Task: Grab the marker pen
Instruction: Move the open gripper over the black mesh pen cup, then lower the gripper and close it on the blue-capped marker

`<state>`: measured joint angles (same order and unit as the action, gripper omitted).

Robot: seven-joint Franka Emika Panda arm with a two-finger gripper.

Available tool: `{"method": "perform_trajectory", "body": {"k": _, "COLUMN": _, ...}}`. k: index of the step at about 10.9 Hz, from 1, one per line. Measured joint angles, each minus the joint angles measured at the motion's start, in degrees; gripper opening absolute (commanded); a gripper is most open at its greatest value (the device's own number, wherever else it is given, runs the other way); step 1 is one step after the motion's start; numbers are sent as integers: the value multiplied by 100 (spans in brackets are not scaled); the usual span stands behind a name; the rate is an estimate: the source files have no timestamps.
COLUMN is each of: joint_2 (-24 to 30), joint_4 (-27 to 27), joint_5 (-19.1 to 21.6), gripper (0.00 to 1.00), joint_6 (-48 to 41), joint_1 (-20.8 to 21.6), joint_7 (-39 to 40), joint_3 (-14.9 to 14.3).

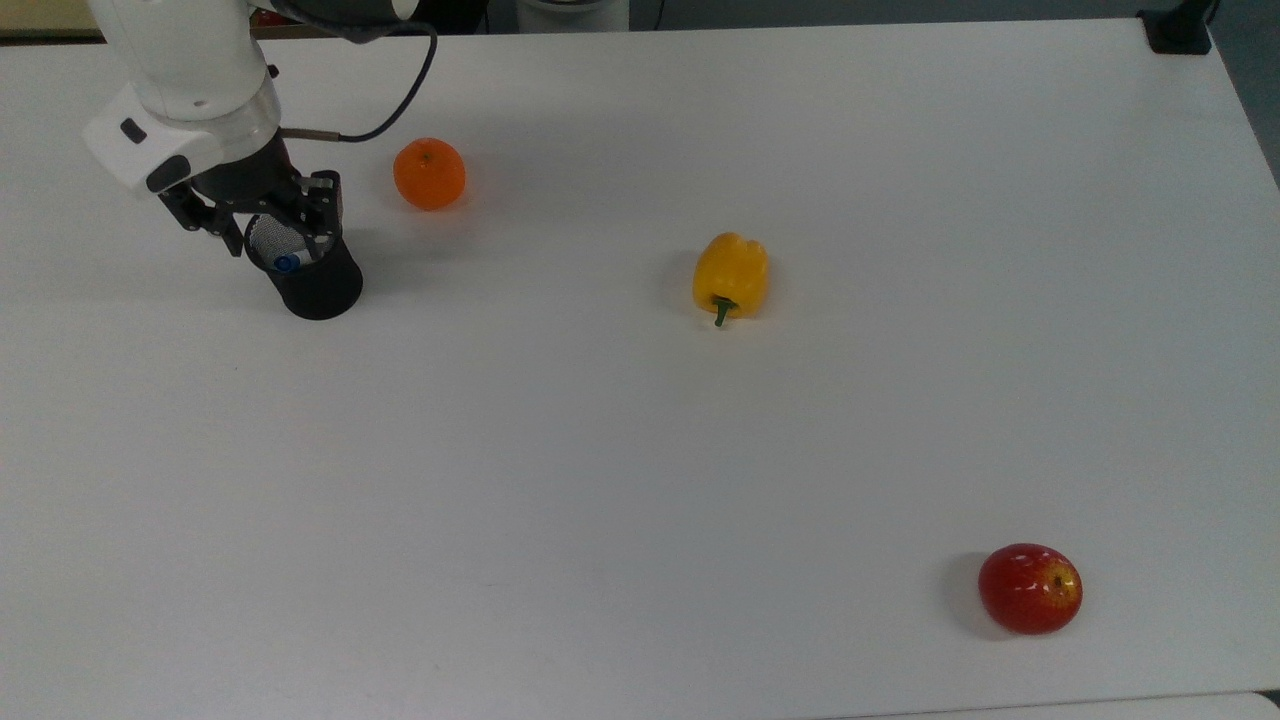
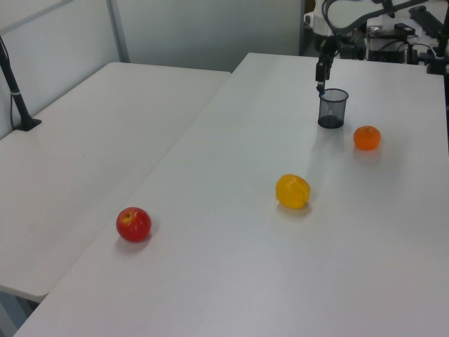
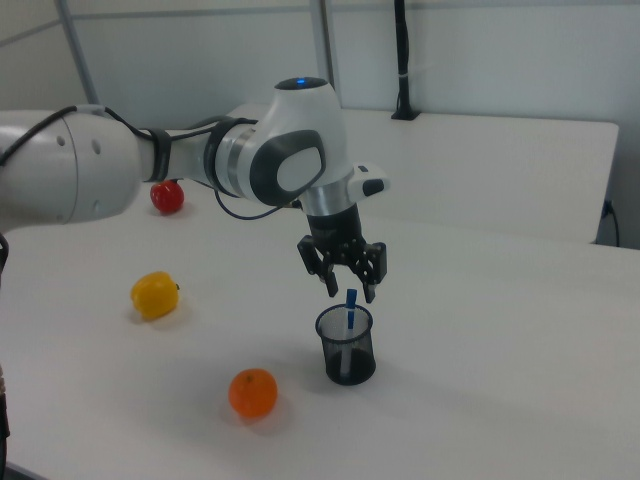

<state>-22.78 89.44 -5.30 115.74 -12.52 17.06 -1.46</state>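
- The gripper [image 3: 349, 287] hangs just above the cup [image 3: 345, 345], jaws spread wide and holding nothing.
- The pen [image 3: 350, 309] stands in the cup, leaning on the rim, blue cap up between the fingers [image 1: 319, 236]; no contact with it is visible.
- Done, I judge: the approach. Left: lower, close on the cap, lift the pen clear.
- Farther off, the orange [image 1: 429, 173], pepper [image 1: 731, 275] and apple [image 1: 1030, 588] lie well apart on the table [image 1: 640, 450].
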Motion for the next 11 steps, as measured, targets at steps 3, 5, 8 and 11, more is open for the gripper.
{"method": "perform_trajectory", "body": {"k": 3, "joint_2": -110, "joint_4": -1, "joint_5": 0, "gripper": 25, "joint_6": 93, "joint_1": 2, "joint_7": 8, "joint_3": 1}}
{"method": "perform_trajectory", "body": {"k": 5, "joint_2": -114, "joint_4": -1, "joint_5": 0, "gripper": 18, "joint_6": 94, "joint_1": 7, "joint_7": 13, "joint_3": 7}}
{"method": "perform_trajectory", "body": {"k": 8, "joint_2": -114, "joint_4": -7, "joint_5": 0, "gripper": 7, "joint_6": 94, "joint_1": 9, "joint_7": 13, "joint_3": 11}}
{"method": "perform_trajectory", "body": {"k": 11, "joint_2": -95, "joint_4": -69, "joint_5": 0, "gripper": 5, "joint_6": 94, "joint_1": 10, "joint_7": 13, "joint_3": 11}}
